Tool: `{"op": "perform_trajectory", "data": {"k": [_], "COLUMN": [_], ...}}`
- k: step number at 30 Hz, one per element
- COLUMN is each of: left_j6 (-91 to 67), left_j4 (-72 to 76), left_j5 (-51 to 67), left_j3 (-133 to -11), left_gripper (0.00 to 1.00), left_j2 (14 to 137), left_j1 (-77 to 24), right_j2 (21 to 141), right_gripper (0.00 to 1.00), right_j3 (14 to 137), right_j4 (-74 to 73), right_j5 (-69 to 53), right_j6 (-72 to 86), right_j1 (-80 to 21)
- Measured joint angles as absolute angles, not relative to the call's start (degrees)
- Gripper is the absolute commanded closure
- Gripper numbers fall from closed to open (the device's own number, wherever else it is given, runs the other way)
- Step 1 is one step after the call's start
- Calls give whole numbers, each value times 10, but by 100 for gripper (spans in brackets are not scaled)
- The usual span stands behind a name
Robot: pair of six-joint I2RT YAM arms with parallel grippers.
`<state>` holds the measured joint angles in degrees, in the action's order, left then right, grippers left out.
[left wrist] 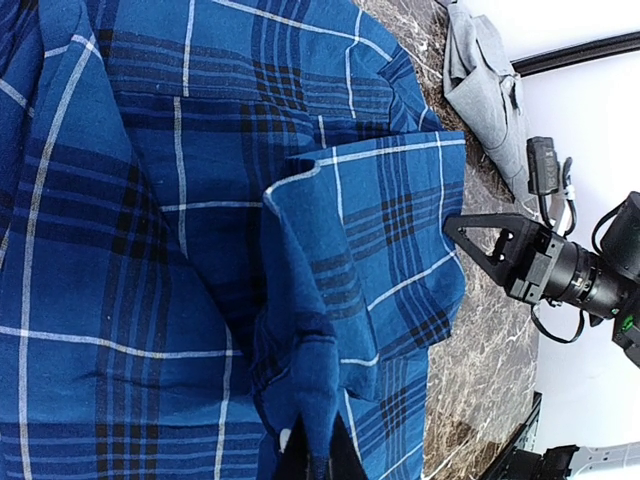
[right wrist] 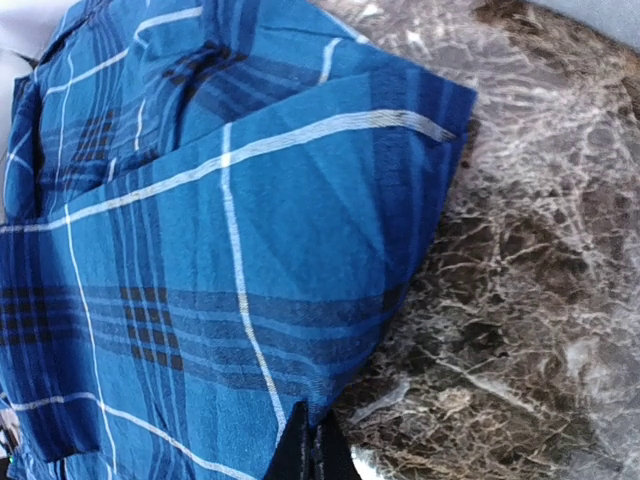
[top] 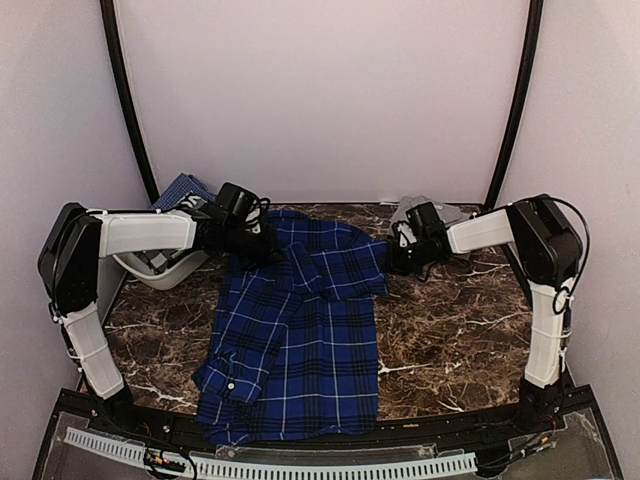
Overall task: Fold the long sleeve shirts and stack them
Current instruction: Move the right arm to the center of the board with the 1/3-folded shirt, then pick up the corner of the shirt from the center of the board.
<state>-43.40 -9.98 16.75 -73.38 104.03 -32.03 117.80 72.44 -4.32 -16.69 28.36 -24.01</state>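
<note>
The blue and black plaid long sleeve shirt (top: 300, 340) lies spread over the middle of the marble table, its upper part folded over. My left gripper (top: 262, 246) sits at the shirt's upper left. In the left wrist view, the left gripper (left wrist: 315, 462) is shut on a raised fold of plaid cloth (left wrist: 310, 370). My right gripper (top: 393, 260) is at the right edge of the folded part. In the right wrist view, the right gripper (right wrist: 315, 458) is shut with the plaid hem (right wrist: 350, 390) pinched at its tips. The grey long sleeve shirt (top: 432, 210) lies bunched at the back right, behind the right arm.
A white basket (top: 165, 270) stands at the back left under the left arm, with a blue checked cloth (top: 186, 188) in it. Bare marble table (top: 460, 340) shows right of the plaid shirt. The grey shirt (left wrist: 485, 85) and the right gripper (left wrist: 480, 238) appear in the left wrist view.
</note>
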Motion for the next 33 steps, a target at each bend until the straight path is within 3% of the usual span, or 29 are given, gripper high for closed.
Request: {"op": "perform_trajectory", "data": {"k": [11,18,21,33], "left_j6": [-441,-437,-426,-370], "left_j4": [-94,-110,-129,-194], "left_j5": [169,165,160,167], "left_j3": [-771,-841,-875,-983], "left_gripper": [100,100,100,98], "left_j2": [1075,1106,1107,1106], "left_j1": [-331,-331,-331,-311], "right_j2": [1223,1222,1193,929], "right_gripper": [100,66,62,63], "right_j3": [828,855,822,584], "right_j4": [-105,-129,-135,-155], "right_j5": [-163,-167,-169,-121], "right_j6": [257,237,229,255], "right_j1": [-189,-176,-183,-305]}}
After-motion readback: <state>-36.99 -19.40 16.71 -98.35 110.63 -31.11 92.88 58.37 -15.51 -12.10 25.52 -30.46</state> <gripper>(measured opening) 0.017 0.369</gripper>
